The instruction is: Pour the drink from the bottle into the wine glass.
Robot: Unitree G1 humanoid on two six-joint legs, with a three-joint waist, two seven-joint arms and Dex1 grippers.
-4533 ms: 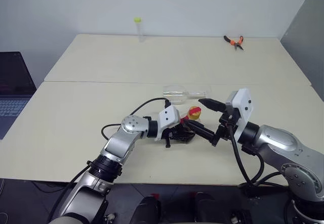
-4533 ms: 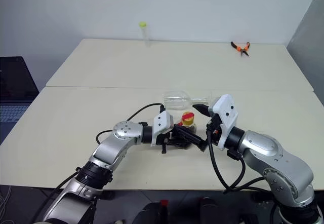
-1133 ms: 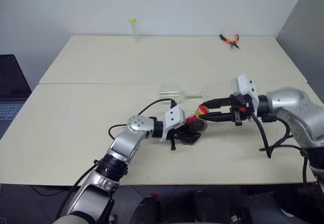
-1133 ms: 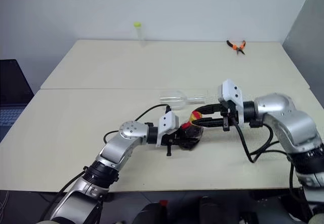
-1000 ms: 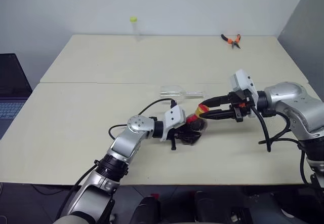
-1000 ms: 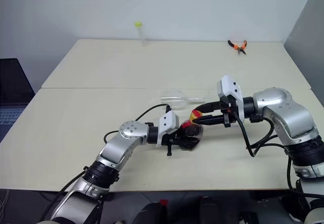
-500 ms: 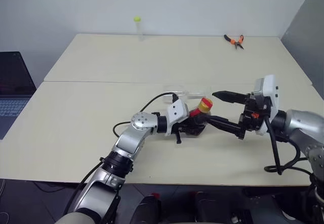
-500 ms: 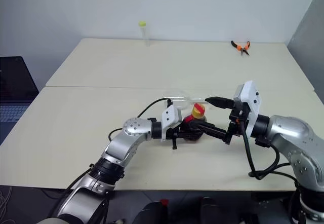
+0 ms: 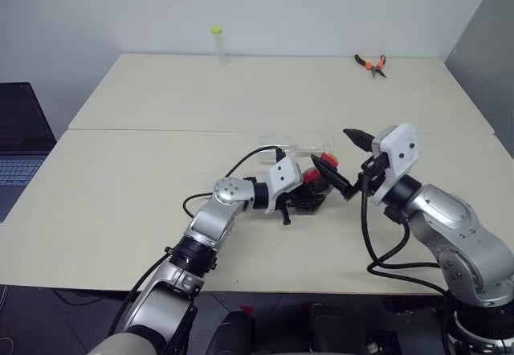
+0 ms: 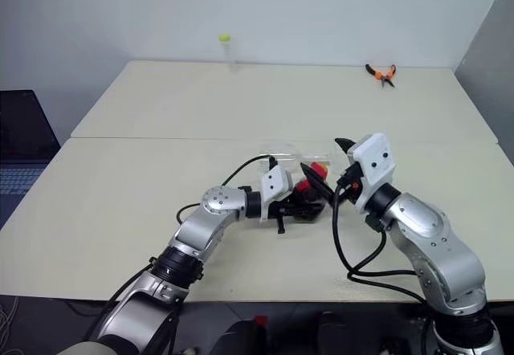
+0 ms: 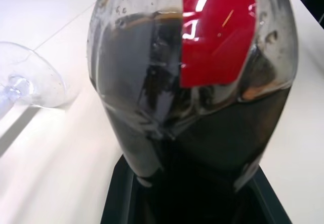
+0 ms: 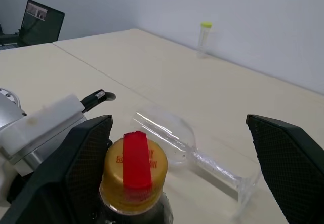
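The right gripper stands with its two black fingers spread wide, one on each side of the yellow-and-red cap of the bottle, not yet touching it as far as I can see. The left gripper is pressed tight on the lower body of this bottle and holds it tilted, its cap leaning to the right, near the front middle of the table; the dark cola-like drink fills most of it.

Just behind the bottle lies the wine glass on its side (bowl toward the robot's left, foot toward its right). I judge that the step in hand is opening the bottle: the cap is on, so no pouring is possible. The next move calls for closing the right fingers on the cap and twisting it off while the left grip stays firm. After that, the glass must be set upright before any drink can go in.
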